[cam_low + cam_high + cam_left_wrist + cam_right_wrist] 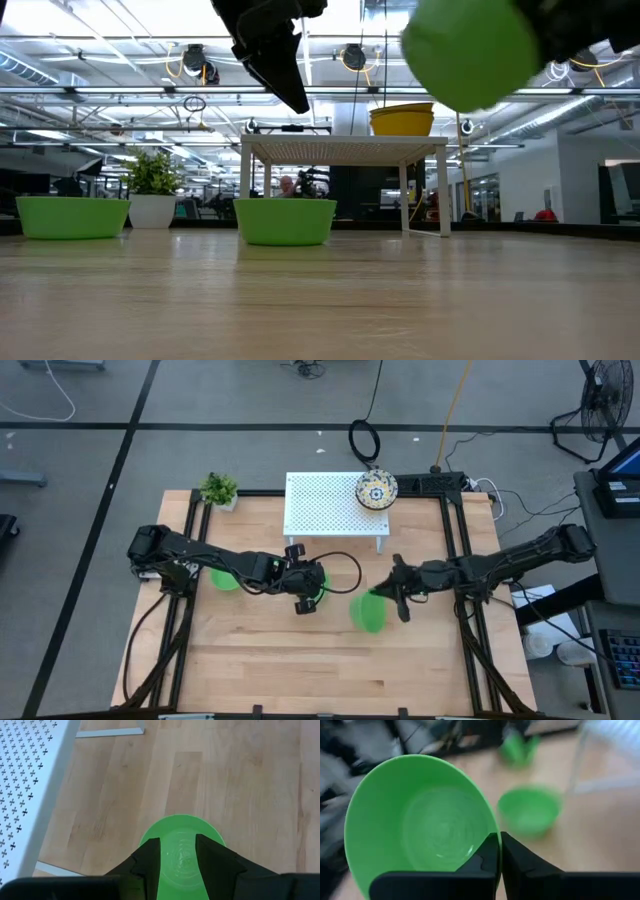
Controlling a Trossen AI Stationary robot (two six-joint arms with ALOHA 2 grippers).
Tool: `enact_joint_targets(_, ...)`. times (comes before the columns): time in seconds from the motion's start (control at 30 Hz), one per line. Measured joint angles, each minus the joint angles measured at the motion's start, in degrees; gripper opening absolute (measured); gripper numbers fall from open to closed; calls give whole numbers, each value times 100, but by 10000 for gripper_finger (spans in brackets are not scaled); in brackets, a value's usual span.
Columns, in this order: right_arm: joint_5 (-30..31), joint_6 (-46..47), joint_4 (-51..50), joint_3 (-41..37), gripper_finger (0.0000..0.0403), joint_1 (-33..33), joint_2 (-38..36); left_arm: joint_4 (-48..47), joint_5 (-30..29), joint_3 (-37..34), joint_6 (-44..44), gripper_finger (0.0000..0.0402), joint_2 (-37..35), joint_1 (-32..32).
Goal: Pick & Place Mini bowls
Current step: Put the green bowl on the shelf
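Three plain green mini bowls show. One (pixel 225 578) (pixel 72 217) rests by its base on the table's left part. A second (pixel 316 582) (pixel 285 221) (pixel 182 840) stands in front of the rack, with my left gripper (pixel 305 598) (pixel 178 857) open and raised above it (pixel 275 50), touching nothing. The third (pixel 368 612) (pixel 470 50) (pixel 420 815) is in my right gripper (pixel 393 596) (pixel 500 850), which is shut on it. A yellow mini bowl with a floral inside (pixel 377 490) (pixel 402 120) sits on the white rack. My right gripper pinches the third green bowl by its rim (pixel 492 832), one finger inside the bowl and one outside. The fingers reach in roughly level from the table's right side. The bowl is lifted clear of the table and tipped onto its side.
The white perforated rack (pixel 335 505) (pixel 340 150) stands at the table's far middle. A small potted plant (pixel 218 490) (pixel 152 185) sits at the far left corner. Bare wood (pixel 300 660) stretches along the near half of the table.
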Motion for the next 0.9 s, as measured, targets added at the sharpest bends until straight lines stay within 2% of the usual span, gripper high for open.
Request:
enact_joint_targets(0.1,1069,-959,568,0,1,5,2,77,-1,0,14,129,0,-18)
enact_joint_targets(0.2,2630,-2247,1318,0,1,3,23,306,-6,0,25,129,0,-43)
enact_joint_targets(0.27,3689,-3269,2220,0,1,3,134,517,-117,0,150,129,-13,-76)
enact_joint_targets(0.33,4327,-4402,3365,0,1,1,300,756,-272,0,340,129,-48,-131)
enact_joint_targets(0.43,4437,-5790,4955,4,1,3,590,1363,-549,0,865,129,-58,-217)
enact_joint_targets(0.5,4324,-6415,5665,5,0,3,780,1897,-785,-2,1432,129,-55,-300)
enact_joint_targets(0.67,3990,-7326,6449,4,0,-14,1165,3496,-972,0,3405,129,-18,-491)
enact_joint_targets(0.9,3840,-9174,7962,4,0,146,1346,4795,-1043,0,5093,129,-11,-430)
